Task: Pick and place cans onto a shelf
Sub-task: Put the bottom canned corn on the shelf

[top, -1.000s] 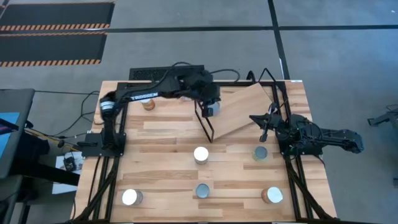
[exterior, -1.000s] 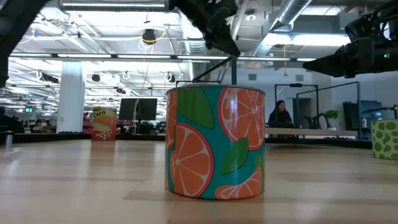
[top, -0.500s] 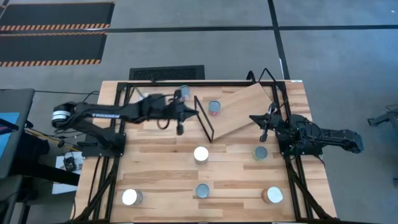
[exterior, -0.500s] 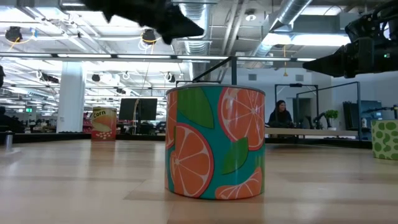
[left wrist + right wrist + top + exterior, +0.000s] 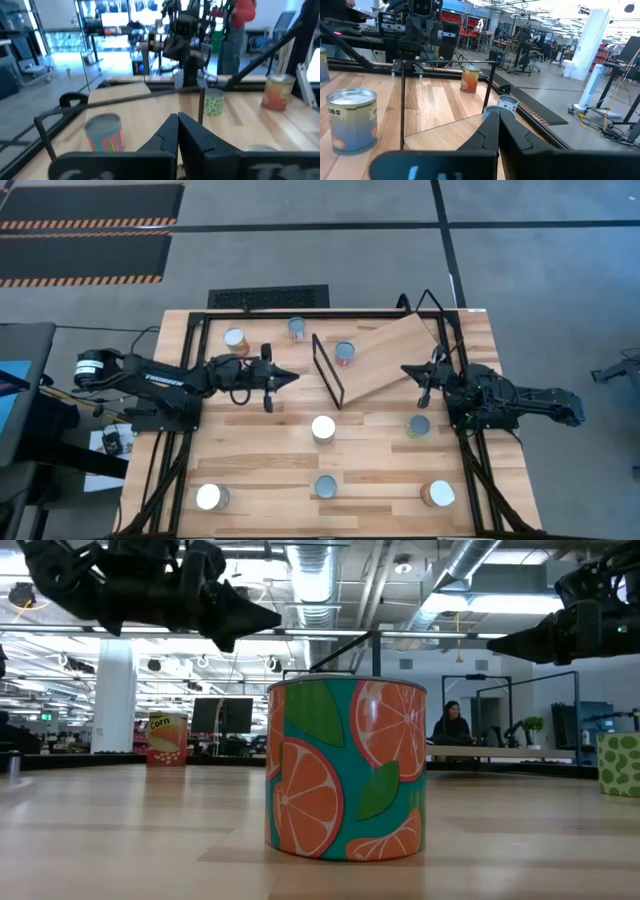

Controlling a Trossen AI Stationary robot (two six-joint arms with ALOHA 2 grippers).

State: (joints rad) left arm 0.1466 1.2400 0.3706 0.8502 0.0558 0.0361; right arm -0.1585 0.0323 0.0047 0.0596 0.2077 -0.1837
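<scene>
- Taking the tilted shelf as the landmark, the row of cans farthest from it, along the table's near edge, comes first: a white-topped can, a blue-grey-topped can and a white-topped can with a tan side.
- Closer to the shelf, a white-topped can stands just in front of the shelf's black wire frame, apart from it; the low view shows a can with orange slices on teal filling the foreground.
- A green-topped can stands in front of the shelf's right part, beside the right arm.
- The left gripper hovers above the table just left of the wire frame, pointing at it; its jaws are clenched together with nothing between them, the fingers meeting in the left wrist view.
- The right gripper sits at the shelf's right side, over the board's edge; its fingers are pressed together and hold nothing.
- One can with a red label stands on the shelf, just right of the wire frame.
- Behind and left of the shelf, at the table's far edge, stand a blue can and an orange-sided can.
</scene>
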